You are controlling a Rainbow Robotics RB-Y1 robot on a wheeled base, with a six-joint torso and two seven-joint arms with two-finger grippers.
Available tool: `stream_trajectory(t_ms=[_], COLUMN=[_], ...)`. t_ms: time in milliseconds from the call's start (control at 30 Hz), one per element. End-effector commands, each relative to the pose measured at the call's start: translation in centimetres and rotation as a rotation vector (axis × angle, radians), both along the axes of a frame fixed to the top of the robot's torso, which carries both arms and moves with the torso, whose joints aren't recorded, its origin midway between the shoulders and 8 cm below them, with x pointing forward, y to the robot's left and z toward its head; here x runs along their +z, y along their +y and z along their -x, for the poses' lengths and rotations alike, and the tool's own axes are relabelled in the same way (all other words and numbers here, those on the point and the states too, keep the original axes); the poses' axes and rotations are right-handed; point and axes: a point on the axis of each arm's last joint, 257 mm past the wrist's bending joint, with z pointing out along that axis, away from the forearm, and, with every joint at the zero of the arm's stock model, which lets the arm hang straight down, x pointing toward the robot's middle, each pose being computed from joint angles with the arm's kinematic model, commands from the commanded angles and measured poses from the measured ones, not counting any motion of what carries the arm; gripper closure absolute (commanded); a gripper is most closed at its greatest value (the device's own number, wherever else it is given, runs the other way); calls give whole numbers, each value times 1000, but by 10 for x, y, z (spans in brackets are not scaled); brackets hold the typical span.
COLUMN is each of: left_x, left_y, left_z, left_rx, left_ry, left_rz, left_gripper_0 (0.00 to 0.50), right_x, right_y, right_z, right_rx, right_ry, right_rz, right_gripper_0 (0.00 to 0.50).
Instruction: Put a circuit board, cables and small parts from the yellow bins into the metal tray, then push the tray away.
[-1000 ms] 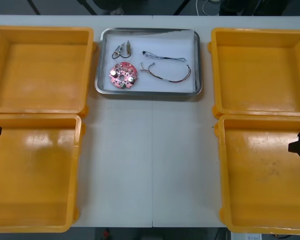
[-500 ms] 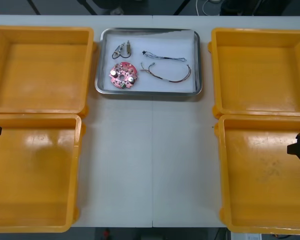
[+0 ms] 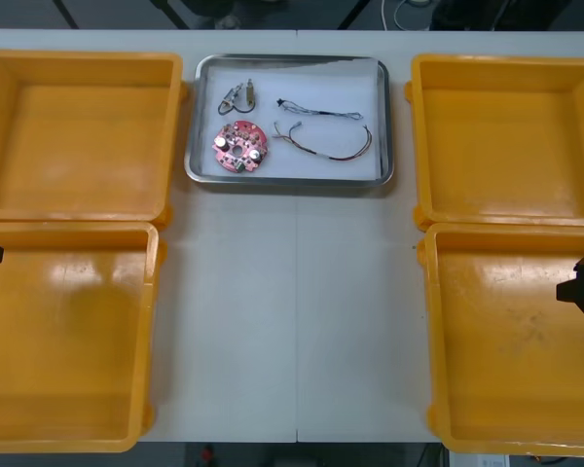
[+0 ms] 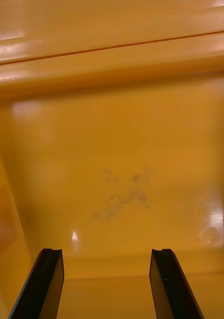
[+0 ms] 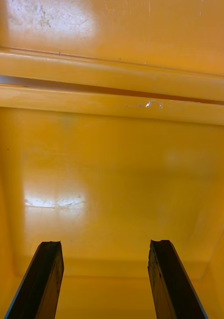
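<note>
Front view shows the tray (image 3: pixel 288 181) at the far middle of the table (image 3: pixel 292 321), between the two far bins (image 3: pixel 78 136). It holds the board (image 3: pixel 240 146), with the small metal parts (image 3: pixel 239 95) just beyond it and thin cables (image 3: pixel 319 112) lying beside both, toward the robot's right. The left gripper (image 5: pixel 104 244) hangs over the bare floor of the near left bin (image 3: pixel 68 331), its fingers spread wide with nothing between them. The right gripper (image 4: pixel 104 251) sits the same way over the near right bin (image 3: pixel 516 341), wide and empty above a scuffed patch of floor. All four bins look bare, so loading seems finished and the step in hand is the push, unless the tray's far position means that is done too; I cannot tell which. If the push remains, one arm must lift clear of its bin wall, cross to the middle of the table and meet the tray's near rim squarely. An off-centre push would likely turn the tray toward a far bin. Little table seems left beyond it, so the push should be short and slow.
</note>
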Motion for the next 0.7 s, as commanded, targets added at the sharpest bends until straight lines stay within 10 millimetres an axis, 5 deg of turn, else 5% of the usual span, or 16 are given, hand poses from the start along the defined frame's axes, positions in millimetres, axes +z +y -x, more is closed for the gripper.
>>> stream_trajectory(t_ms=[33,700], left_x=[8,8], left_y=[3,3], left_z=[-1,-1], left_rx=[-34,-34], left_ry=[-37,-37], left_rz=[-24,-24], left_gripper_0=[0,0], right_x=[4,4], right_y=[0,0], right_z=[6,6], right_rx=[40,40], right_ry=[2,2], right_rz=[48,48], right_gripper_0=[0,0])
